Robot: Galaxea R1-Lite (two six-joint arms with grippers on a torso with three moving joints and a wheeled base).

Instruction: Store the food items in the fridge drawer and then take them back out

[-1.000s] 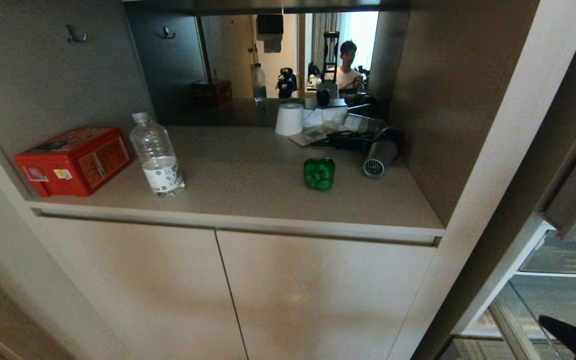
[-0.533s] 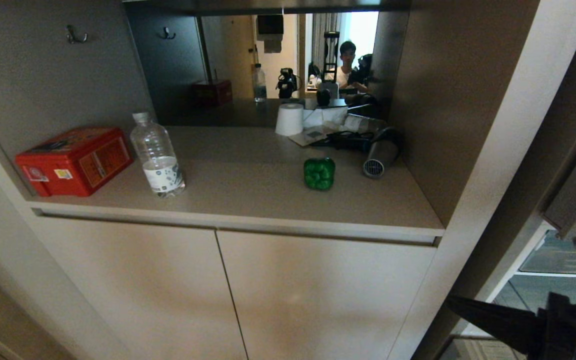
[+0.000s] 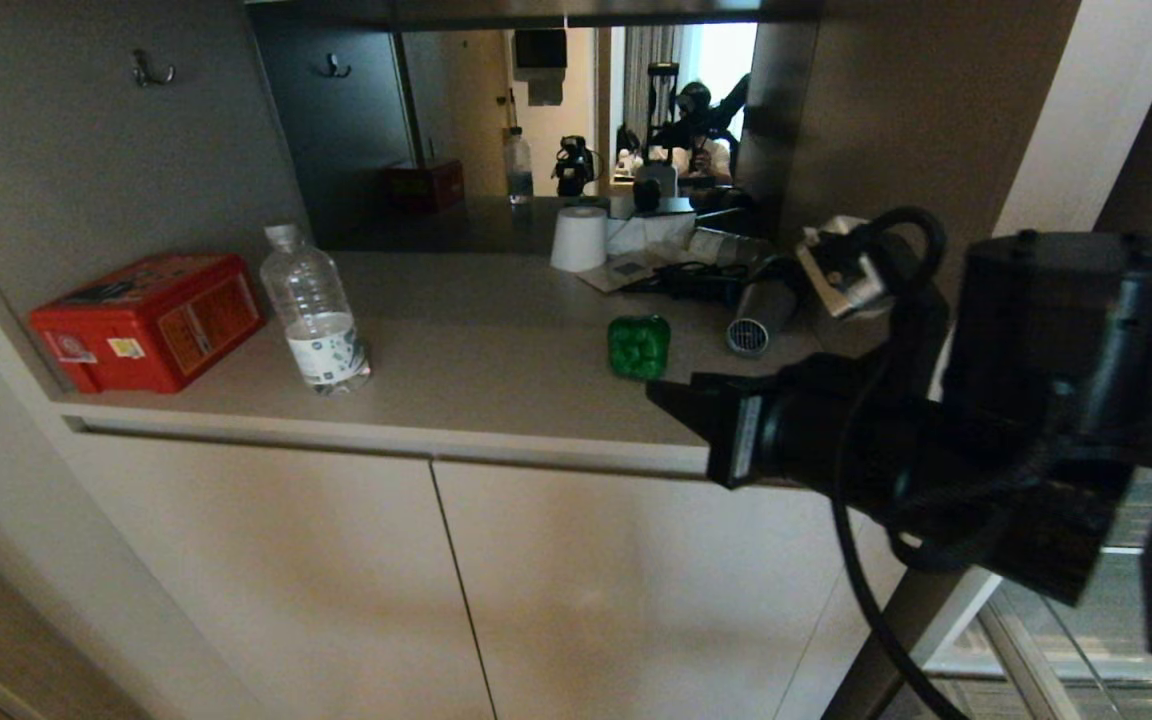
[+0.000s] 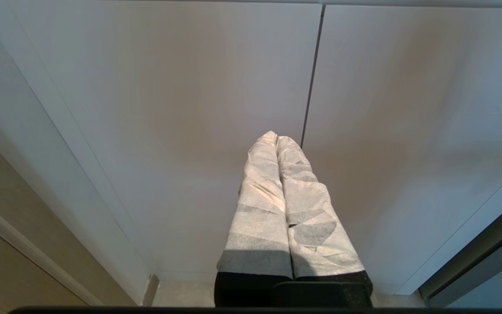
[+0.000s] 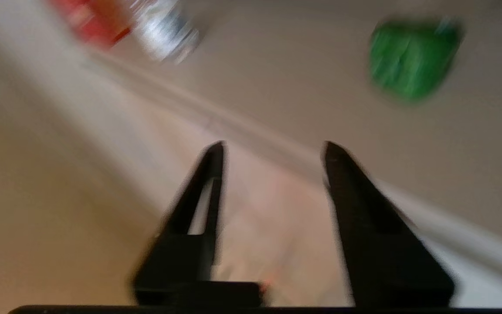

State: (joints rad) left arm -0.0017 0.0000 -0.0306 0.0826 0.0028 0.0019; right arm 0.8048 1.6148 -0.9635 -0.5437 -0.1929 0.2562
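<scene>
The green bell pepper point(image 3: 638, 346) is sitting on the beige counter point(image 3: 496, 370), right of centre in the head view and well back from the front edge, just left of the grey hair dryer point(image 3: 758, 318). In the right wrist view it is showing as a blurred green shape at the upper right. No potato is being shown in any view, and only a sliver of the fridge interior is visible at the lower right of the head view.

The right gripper point(image 5: 273, 150) is being held near the counter's front edge, short of the pepper, with its two black fingers point(image 5: 203, 183) spread apart and nothing between them. The left gripper point(image 4: 276, 138) is parked low before the cabinet doors point(image 4: 190, 109), its wrapped fingers pressed together.

The pepper is judged light, hollow and fairly stiff, with a glossy, probably slippery skin. A hold across its widest lobed middle is advised, with moderate squeeze so that the walls are not being crushed.
</scene>
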